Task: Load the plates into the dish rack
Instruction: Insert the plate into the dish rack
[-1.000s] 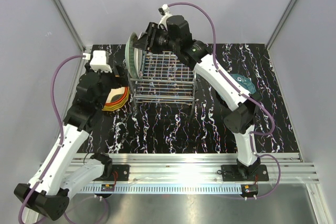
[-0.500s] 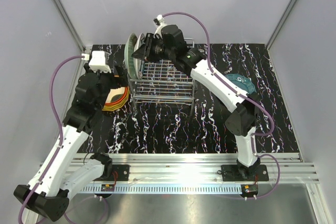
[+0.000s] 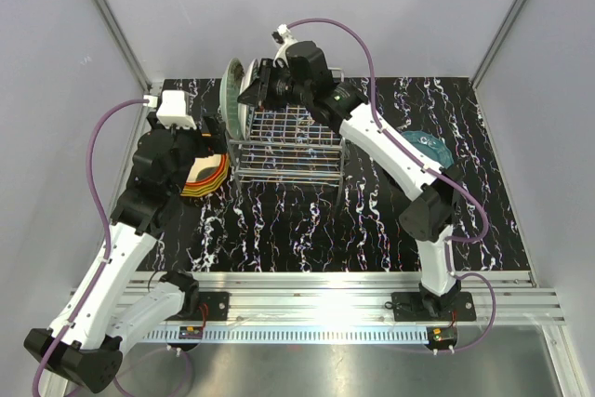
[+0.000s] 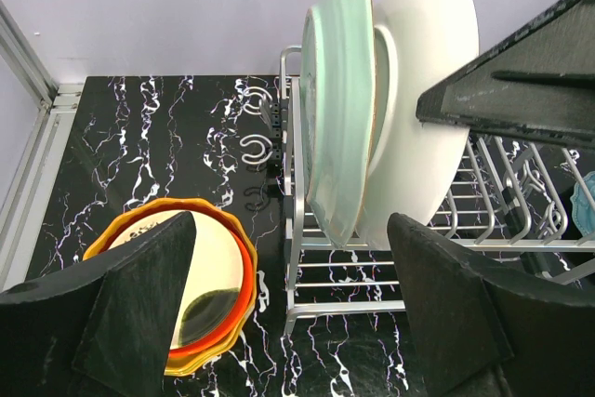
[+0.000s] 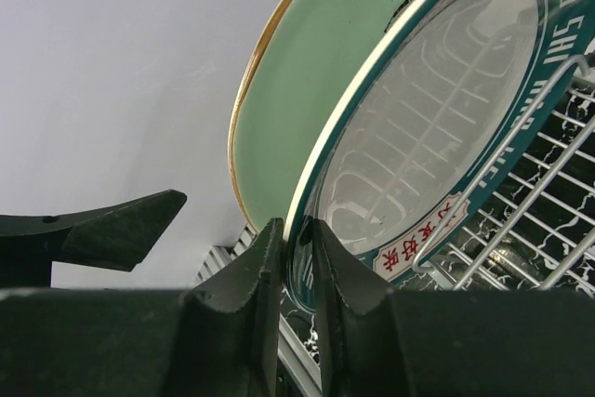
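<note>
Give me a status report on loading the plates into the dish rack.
Done: a mint green plate stands upright at the left end of the dish rack. In hand: the right tool pinches the rim of a teal-rimmed plate standing next to it in the rack. Left: a stack of orange and yellow plates lying beside the rack, under the open left tool, plus a teal plate to the rack's right.

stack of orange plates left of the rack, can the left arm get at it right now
Probably yes. The left arm hovers well above the stack of orange plates with its jaws wide open, and nothing lies between them. The dish rack stands beside the stack, not over it.
</note>
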Available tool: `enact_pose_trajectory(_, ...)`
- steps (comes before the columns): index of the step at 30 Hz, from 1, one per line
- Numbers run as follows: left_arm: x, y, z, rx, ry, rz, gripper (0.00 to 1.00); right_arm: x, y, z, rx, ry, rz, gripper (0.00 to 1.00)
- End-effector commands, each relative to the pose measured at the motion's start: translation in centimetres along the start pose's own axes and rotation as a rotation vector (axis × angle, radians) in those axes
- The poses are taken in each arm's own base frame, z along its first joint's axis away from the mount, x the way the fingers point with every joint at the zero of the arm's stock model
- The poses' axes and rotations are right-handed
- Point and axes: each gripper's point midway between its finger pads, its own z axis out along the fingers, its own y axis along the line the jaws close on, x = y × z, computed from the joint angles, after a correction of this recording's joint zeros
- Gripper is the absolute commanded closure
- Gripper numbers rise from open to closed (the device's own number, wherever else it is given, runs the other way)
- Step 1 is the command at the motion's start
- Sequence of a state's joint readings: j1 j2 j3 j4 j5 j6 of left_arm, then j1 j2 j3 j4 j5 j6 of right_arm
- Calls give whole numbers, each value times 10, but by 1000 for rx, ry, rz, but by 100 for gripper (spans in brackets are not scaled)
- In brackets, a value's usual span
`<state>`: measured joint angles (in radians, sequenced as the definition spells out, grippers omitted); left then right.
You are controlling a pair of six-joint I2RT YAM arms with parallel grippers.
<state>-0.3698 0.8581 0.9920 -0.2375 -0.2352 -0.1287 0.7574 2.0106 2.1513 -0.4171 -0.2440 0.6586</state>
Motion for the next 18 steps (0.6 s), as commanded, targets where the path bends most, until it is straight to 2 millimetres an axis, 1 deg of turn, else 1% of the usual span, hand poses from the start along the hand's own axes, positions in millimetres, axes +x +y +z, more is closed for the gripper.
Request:
enact_pose_trajectory(1,-17,0,-2,0,-61,-13,12,-9,42,-11,-79,-5,-64,83)
enact_pose_trajectory(2,-17,0,-2,1,-62,-14,11,-5,38,-9,-67,12,-66,82)
enact_pose_trajectory(7,-18,0,-3,3,-65,-16,11,-1,37,-7,-66,27,-78,80)
enact_pose_trajectory(11,-18,0,-4,4,-66,-16,8,4,36,-2,-73,42,-78,70)
enact_pose_trajectory(16,-20,0,-5,5,-69,-19,8,-1,46,-3,-93,30,-95,66)
enact_pose_trajectory(17,-19,0,-5,5,-69,-20,7,-1,45,-1,-92,31,-94,63)
enact_pose_trajectory(18,-19,0,-5,5,-68,-20,7,-2,48,-2,-97,27,-99,62)
